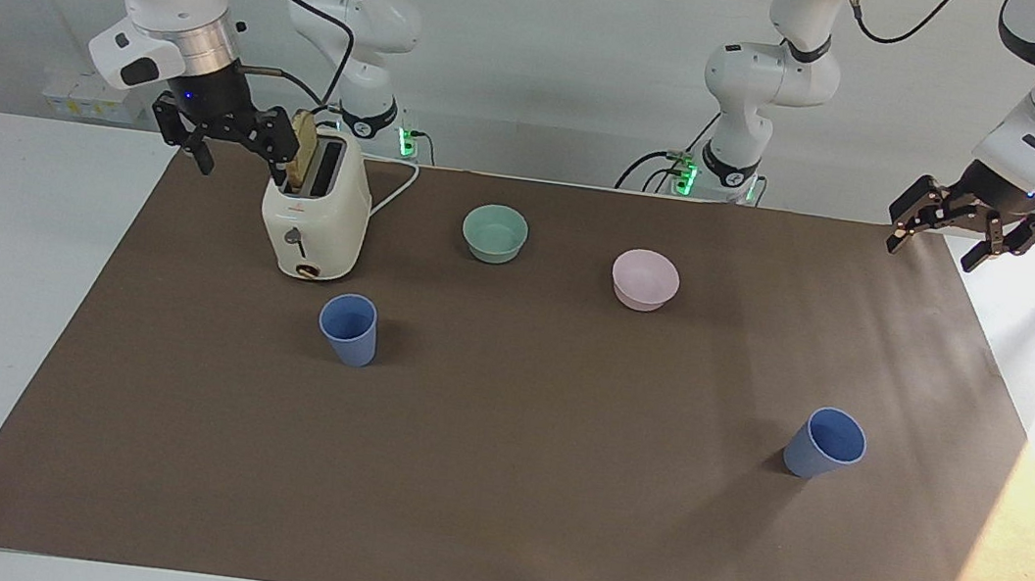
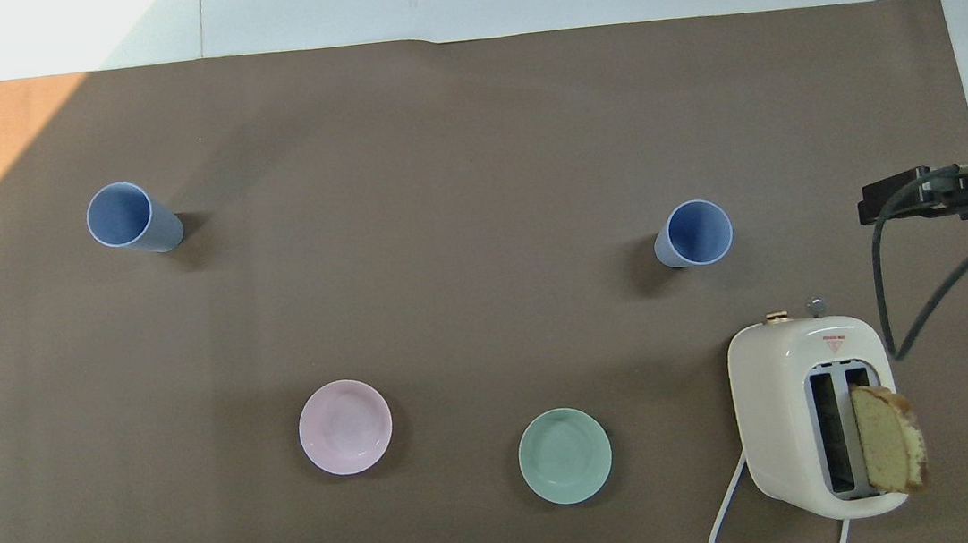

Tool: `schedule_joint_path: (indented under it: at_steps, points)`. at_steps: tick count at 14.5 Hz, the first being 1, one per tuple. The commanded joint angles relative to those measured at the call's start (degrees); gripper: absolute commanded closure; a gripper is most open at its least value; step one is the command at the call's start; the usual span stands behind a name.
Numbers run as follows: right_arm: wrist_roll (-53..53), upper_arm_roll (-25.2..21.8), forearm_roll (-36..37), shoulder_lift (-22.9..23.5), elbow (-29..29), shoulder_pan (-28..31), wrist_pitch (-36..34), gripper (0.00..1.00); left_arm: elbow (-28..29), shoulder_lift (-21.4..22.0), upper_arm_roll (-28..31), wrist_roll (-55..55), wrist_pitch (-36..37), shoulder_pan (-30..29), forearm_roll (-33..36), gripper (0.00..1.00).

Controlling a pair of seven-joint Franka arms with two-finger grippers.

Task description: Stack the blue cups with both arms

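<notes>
Both the left gripper (image 1: 968, 237) and right gripper (image 1: 230, 135) hang open and empty. The blue cups (image 1: 349, 329) (image 1: 824, 444) stand well apart, so either may tip if nudged off-centre. The right gripper, well above the toaster's height, hangs clear of it.

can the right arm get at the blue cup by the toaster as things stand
Probably yes. The right gripper hangs open well above the toaster's height, and that cup stands upright on bare mat with nothing over it; the arm only has to skirt the toaster.
</notes>
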State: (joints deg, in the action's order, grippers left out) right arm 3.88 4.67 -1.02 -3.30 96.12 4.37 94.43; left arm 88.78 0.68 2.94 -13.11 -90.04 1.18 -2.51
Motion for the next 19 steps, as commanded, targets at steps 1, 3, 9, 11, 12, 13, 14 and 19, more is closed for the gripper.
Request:
schedule_joint_path:
  at_steps: [1, 3, 9, 11, 12, 13, 14, 19]
  points:
    - [-0.4, 0.2, -0.9, -0.1, 0.2, 0.6, 0.1, 0.00, 0.1, 0.7, 0.0, -0.1, 1.0, -0.1, 0.5, 0.00]
    - [-0.5, 0.2, -0.9, -0.1, 0.2, 0.6, 0.1, 0.00, 0.1, 0.7, 0.0, 0.2, 1.1, 0.0, 0.5, 0.00]
    - [-0.4, 0.2, -0.9, -0.1, 0.2, 0.6, 0.1, 0.00, 0.0, 0.7, 0.0, 0.4, 1.2, 0.0, 0.6, 0.00]
    - [-0.4, 0.2, -0.9, -0.1, 0.2, 0.6, 0.1, 0.00, 0.0, 0.7, 0.0, 0.5, 1.2, 0.3, 0.6, 0.00]
    - [-0.5, 0.2, -0.9, -0.1, 0.2, 0.6, 0.1, 0.00, 0.0, 0.7, 0.0, 0.5, 1.2, 0.4, 0.6, 0.00]
    - [-0.5, 0.2, -0.9, -0.1, 0.2, 0.6, 0.1, 0.00, 0.0, 0.7, 0.0, 0.6, 1.2, 0.5, 0.6, 0.00]
    - [-0.4, 0.2, -0.9, -0.1, 0.2, 0.6, 0.1, 0.00, 0.0, 0.7, 0.0, 0.7, 1.2, 0.5, 0.6, 0.00]
    - [-0.5, 0.2, -0.9, -0.1, 0.2, 0.6, 0.1, 0.00, 0.2, 0.7, 0.0, 0.7, 1.1, 0.4, 0.6, 0.00]
